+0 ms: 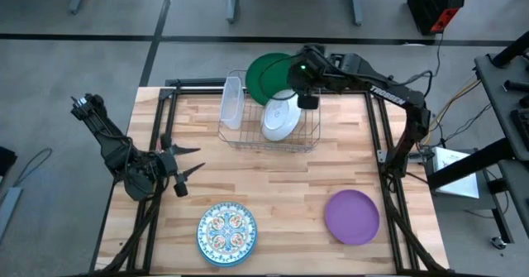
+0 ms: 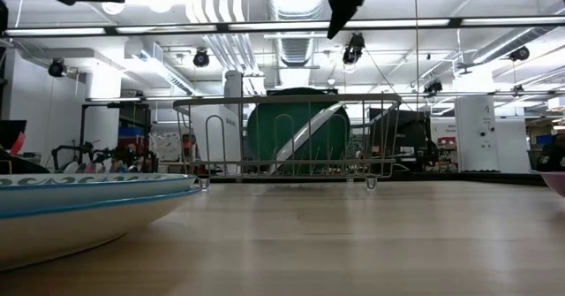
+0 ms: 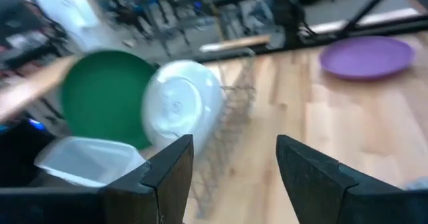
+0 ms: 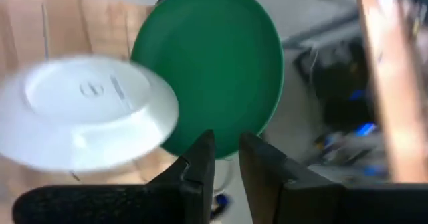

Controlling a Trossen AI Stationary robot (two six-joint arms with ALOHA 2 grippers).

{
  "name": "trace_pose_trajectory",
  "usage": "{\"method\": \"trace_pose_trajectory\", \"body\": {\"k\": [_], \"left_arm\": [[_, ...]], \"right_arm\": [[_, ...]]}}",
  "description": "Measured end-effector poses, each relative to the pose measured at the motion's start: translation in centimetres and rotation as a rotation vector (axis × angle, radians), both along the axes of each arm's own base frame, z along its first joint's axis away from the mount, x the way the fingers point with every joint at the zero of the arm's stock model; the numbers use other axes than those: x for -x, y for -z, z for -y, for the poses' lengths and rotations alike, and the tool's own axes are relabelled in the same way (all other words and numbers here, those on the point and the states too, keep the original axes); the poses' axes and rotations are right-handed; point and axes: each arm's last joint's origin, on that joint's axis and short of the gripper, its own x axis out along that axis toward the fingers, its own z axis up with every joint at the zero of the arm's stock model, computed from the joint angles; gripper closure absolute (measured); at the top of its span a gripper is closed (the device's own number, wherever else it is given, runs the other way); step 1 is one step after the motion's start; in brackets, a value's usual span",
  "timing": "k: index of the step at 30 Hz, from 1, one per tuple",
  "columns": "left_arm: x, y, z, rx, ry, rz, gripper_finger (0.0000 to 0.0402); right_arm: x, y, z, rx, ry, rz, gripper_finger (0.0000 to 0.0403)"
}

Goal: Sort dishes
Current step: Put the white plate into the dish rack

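Your right end effector (image 1: 307, 100) hovering above wire rack (image 1: 269, 140), fingers nearly closed, holding nothing. Green plate (image 1: 266, 74) and white-backed plate (image 1: 279, 118) standing on edge just below it. Left end effector (image 1: 192, 160) open, waiting well apart over table (image 1: 281, 186).
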Motion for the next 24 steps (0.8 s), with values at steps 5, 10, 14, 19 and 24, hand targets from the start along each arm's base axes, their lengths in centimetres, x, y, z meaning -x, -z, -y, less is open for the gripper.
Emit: {"method": "trace_pose_trajectory", "body": {"k": [5,10,14,19,24], "left_arm": [[0.2,0.5,-0.1,0.078,0.005,-0.029,0.0198],[0.2,1.1,0.0,0.130,0.021,-0.076,0.0198],[0.0,1.6,0.4,0.164,0.044,-0.124,0.0198],[-0.4,2.6,1.1,0.205,0.074,-0.226,0.0198],[-0.9,3.6,1.7,0.236,0.057,-0.294,0.0198]], "right_arm": [[0.6,0.1,-0.5,-0.151,0.086,0.074,0.0356],[0.4,0.7,-0.8,-0.292,0.066,0.106,0.0359],[0.0,1.8,-1.1,-0.390,0.010,0.100,0.0353],[-1.3,4.2,-1.8,-0.618,-0.114,0.138,0.0347],[-2.3,7.2,-4.2,-0.771,-0.128,0.106,0.0349]]}}
